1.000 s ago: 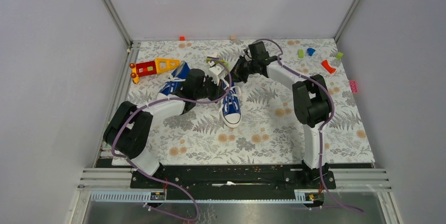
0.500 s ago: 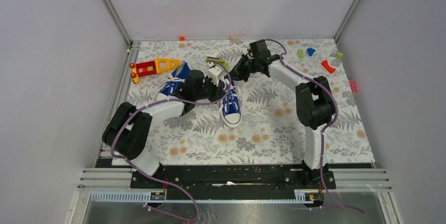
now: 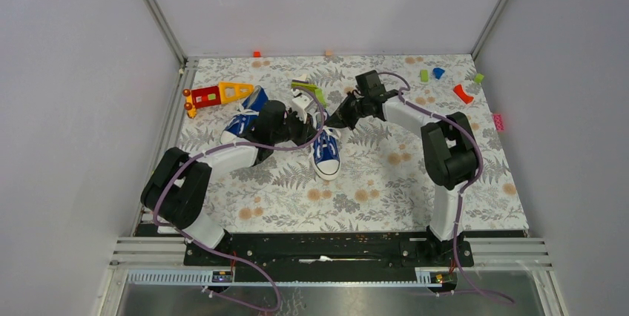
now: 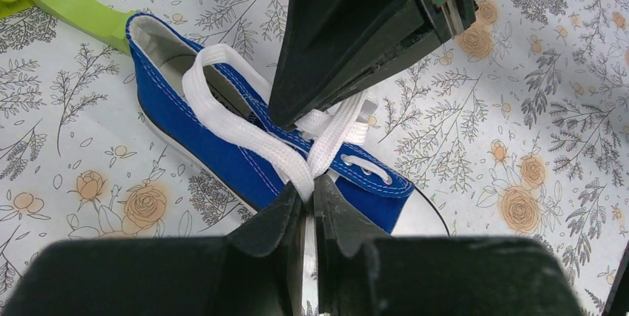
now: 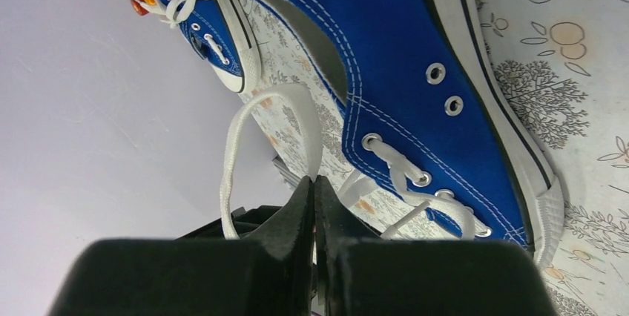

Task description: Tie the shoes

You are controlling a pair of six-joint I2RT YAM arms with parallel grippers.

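Two blue canvas sneakers with white laces lie on the floral table. One sneaker (image 3: 326, 151) points its white toe toward me at the centre; the other sneaker (image 3: 245, 114) lies to its left. My left gripper (image 3: 305, 127) is shut on a white lace loop (image 4: 252, 134) of the centre sneaker (image 4: 215, 138). My right gripper (image 3: 335, 116) is shut on another white lace loop (image 5: 256, 138) just right of that shoe's opening. The right gripper's black fingers (image 4: 348, 27) hang over the shoe in the left wrist view. The second sneaker (image 5: 200, 27) shows behind in the right wrist view.
A red-orange-yellow toy (image 3: 215, 95) lies at the back left. A lime green block (image 3: 310, 89) lies behind the centre shoe, also in the left wrist view (image 4: 74, 4). Small coloured blocks (image 3: 463, 93) are scattered at the back right. Grey walls enclose the table.
My right gripper has moved toward me and down from the back, closer to the centre shoe's opening, keeping the lace. The left gripper has stayed about where it was.
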